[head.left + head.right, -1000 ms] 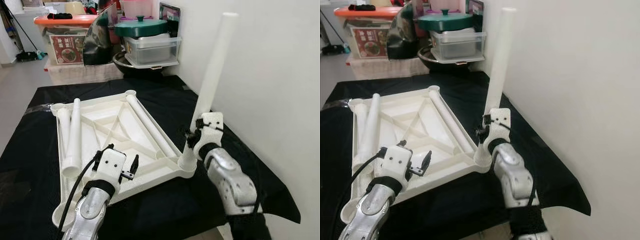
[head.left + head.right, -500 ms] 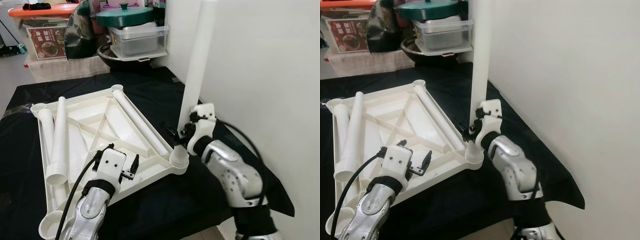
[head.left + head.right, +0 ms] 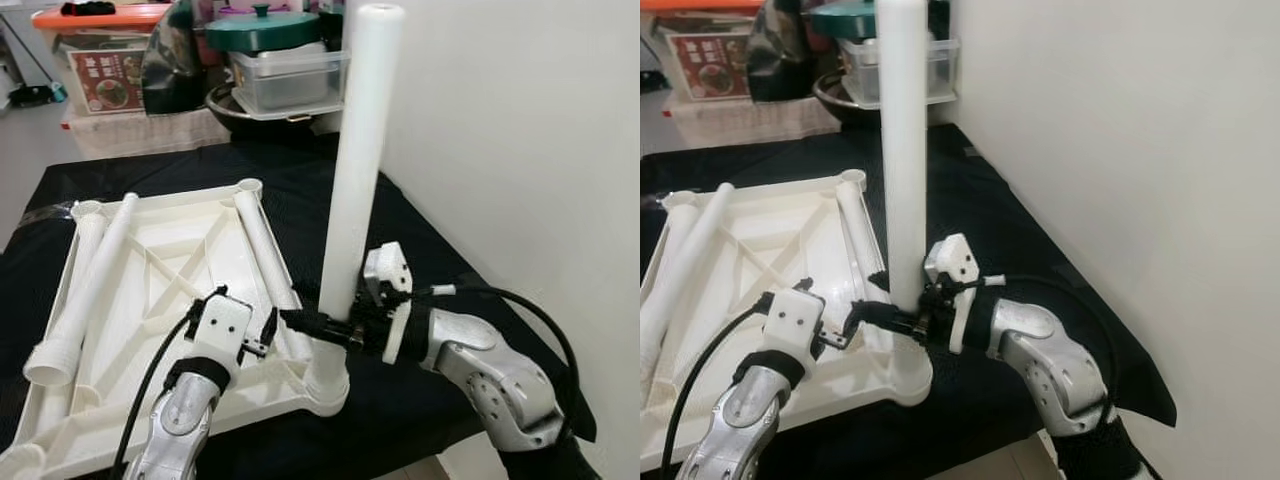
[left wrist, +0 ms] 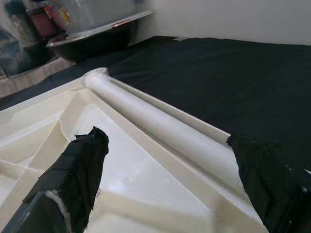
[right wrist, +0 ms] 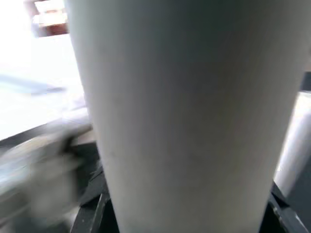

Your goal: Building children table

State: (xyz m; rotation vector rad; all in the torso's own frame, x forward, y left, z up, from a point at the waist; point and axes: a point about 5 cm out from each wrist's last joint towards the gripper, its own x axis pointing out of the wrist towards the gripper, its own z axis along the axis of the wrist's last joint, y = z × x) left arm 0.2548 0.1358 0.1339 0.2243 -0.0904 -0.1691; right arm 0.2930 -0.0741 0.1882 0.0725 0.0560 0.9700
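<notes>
right tool (image 3: 318,327) swung from in front of upright leg (image 3: 356,160) to gripping it sideways, leg now straighter

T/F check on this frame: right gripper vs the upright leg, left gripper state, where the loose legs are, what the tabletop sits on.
1. The right gripper is shut on the upright leg near its base. True.
2. The upright leg stands in the corner socket of the upside-down tabletop. True.
3. The left gripper holds a loose leg. False: its jaws are open and hold nothing, hovering over the tabletop.
4. All the other legs are already standing. False: the loose legs lie flat in the tabletop along its sides.
5. The tabletop lies on a bare wooden floor. False: it lies on a black cloth.
</notes>
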